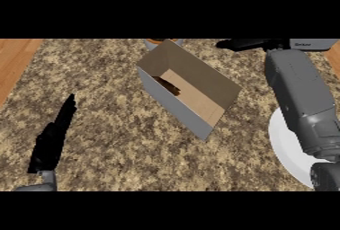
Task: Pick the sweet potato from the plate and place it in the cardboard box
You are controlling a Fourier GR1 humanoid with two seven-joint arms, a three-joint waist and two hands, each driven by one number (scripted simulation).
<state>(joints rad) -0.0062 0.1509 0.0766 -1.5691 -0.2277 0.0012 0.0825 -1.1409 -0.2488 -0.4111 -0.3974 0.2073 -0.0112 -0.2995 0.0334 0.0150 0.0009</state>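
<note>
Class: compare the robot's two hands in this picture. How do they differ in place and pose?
The left hand shows at the view's lower left, over the counter, well short of the box; the right hand is at the top edge, beyond the box. The left hand's straight fingers show in full; the right hand is partly cut off, its pose unclear. Both are black.

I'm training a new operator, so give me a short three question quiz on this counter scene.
1. Fill in: the left hand rests on the counter with its fingers ____.
2. True or false: the white plate lies partly under the right forearm.
3. Where does the dark brown item show? A on the plate, B inside the cardboard box, C in the left hand.

Key: 1 straight; 2 true; 3 B.
</note>
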